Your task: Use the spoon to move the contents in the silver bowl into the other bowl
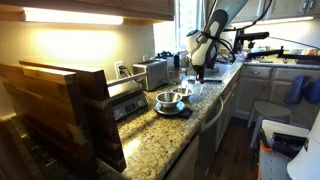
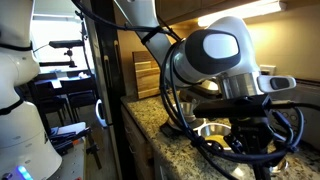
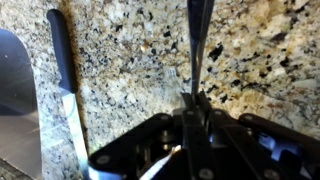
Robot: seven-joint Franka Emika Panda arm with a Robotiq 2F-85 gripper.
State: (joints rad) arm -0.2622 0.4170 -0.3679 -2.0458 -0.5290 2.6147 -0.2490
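Observation:
The silver bowl [image 1: 172,97] stands on the granite counter next to the toaster, and part of its shiny rim [image 2: 205,128] shows behind the arm. My gripper [image 1: 198,74] hangs over the counter just beyond the bowl. In the wrist view the gripper [image 3: 195,100] is shut on a thin dark handle, the spoon [image 3: 198,40], which runs straight out over bare granite. The spoon's scoop end is out of view. What the silver bowl holds cannot be made out. The other bowl stands just behind the silver bowl; a dark flat shape [image 1: 170,110] lies under the silver bowl's front.
A black-handled knife [image 3: 62,60] lies on the counter left of the gripper, beside a grey flat object [image 3: 14,70]. The toaster [image 1: 151,72] stands against the wall. Wooden boards [image 1: 60,105] fill the near counter. The counter edge [image 1: 215,105] drops off to the floor.

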